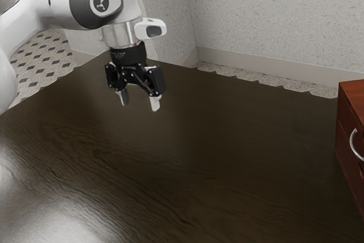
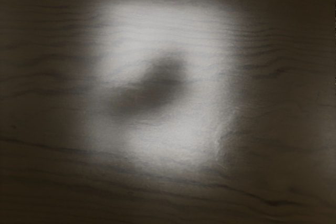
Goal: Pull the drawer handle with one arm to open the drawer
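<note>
Gripper [image 1: 139, 102], its 2 fingers spread, hanging above the dark wooden bench [image 1: 199, 174] toward the exterior view's left. Reddish-brown drawer [image 1: 343, 140] with a curved metal handle [image 1: 354, 145] at the exterior view's right edge, well apart from the gripper. Wrist view: bench grain [image 2: 52, 182] with a bright patch and a dark shadow [image 2: 152, 87] beneath the hand.

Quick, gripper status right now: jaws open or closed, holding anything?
Gripper: jaws open, holding nothing, above the table, far from the drawer handle.

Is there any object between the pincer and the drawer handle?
Nothing visible does. Only dark table lies between the open pincer and the drawer handle at the exterior view's right edge.
</note>
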`<state>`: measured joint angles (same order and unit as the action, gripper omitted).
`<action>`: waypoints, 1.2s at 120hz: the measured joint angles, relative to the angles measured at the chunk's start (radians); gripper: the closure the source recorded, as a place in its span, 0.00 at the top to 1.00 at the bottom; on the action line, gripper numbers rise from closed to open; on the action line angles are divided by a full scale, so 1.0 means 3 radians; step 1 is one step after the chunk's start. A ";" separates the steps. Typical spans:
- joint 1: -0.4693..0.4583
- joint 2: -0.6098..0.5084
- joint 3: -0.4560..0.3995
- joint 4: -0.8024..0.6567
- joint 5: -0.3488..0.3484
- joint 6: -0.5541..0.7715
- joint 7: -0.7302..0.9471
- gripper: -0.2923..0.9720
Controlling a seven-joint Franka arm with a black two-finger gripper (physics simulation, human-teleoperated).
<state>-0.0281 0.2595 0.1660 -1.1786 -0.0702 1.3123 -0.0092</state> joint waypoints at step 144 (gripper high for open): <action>-0.1276 -0.0049 -0.0151 -0.0015 -0.0105 0.0278 -0.2833 0.77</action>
<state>-0.4109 0.2449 0.1206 -1.1830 -0.1016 1.3957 -0.8592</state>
